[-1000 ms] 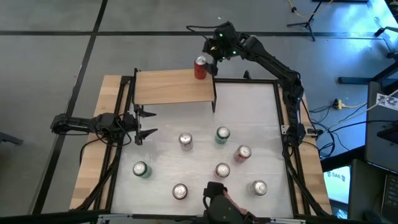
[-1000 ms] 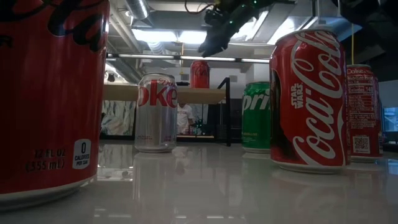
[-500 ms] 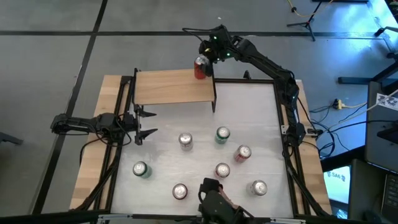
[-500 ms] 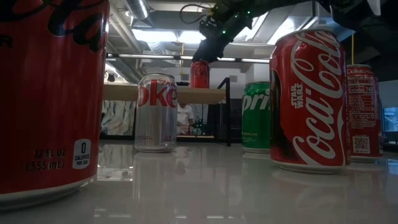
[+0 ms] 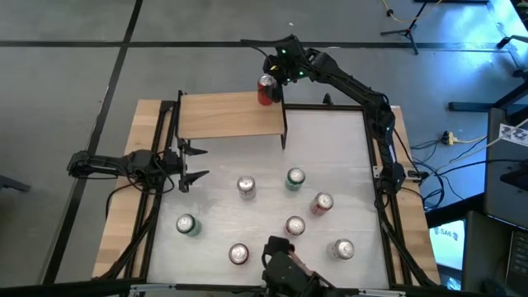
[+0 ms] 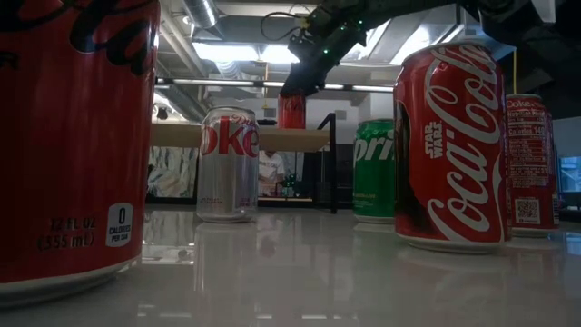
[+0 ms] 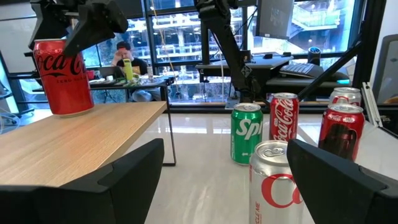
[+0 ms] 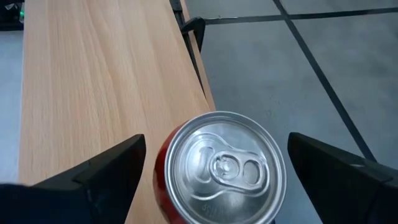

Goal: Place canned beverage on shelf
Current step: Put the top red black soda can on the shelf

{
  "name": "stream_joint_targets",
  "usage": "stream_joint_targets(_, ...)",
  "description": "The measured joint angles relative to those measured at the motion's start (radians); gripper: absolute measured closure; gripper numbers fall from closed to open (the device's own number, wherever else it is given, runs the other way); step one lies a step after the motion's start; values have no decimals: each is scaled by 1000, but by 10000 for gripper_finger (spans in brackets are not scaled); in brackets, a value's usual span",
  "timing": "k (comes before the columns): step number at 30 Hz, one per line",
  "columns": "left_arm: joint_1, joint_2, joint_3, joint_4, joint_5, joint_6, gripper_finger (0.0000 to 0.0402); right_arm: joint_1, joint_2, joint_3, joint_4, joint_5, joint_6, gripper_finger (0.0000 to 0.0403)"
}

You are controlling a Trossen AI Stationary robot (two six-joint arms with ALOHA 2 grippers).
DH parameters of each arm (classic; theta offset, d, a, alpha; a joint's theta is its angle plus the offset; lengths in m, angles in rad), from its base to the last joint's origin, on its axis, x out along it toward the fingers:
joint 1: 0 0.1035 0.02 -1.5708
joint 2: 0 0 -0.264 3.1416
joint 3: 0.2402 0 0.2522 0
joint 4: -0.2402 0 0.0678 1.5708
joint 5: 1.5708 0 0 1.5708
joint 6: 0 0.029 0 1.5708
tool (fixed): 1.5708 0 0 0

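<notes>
Directly below the right pincer (image 5: 272, 73), a red Coca-Cola can (image 5: 266, 90) stands upright on the shelf (image 5: 231, 115), at the far corner nearest that arm. The right wrist view looks straight down on the can's silver lid (image 8: 224, 165), with 1 dark finger (image 8: 93, 177) on each side and clear gaps between them and the can: the pincer is spread wide, touching nothing. Only that view shows this gap; in the low view the pincer (image 6: 304, 68) seems to meet the can's top (image 6: 292, 111).

Beside the shelf's near end, the left pincer (image 5: 191, 164) waits, spread open and empty. Its wrist view shows the can (image 7: 62, 76) on the board, plus a Sprite can (image 7: 247, 133) and other cans on the desk (image 5: 330, 148). From above, 7 cans stand on the desk, well apart from both pincers.
</notes>
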Motion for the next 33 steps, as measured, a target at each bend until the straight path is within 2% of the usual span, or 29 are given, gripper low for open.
stream_joint_targets(4,0,0,0,0,0,0,72,1,0,0,-2,-4,-7,31)
stream_joint_targets(15,0,0,0,0,0,0,72,0,-2,1,0,-23,-28,145)
stream_joint_targets(19,0,0,0,0,0,-1,72,-1,-2,1,-10,-70,-75,145)
stream_joint_targets(24,0,0,0,0,0,-1,72,0,-4,3,-46,-91,-126,123)
stream_joint_targets(33,0,0,0,0,0,-1,72,-1,-5,3,-58,-116,-239,139)
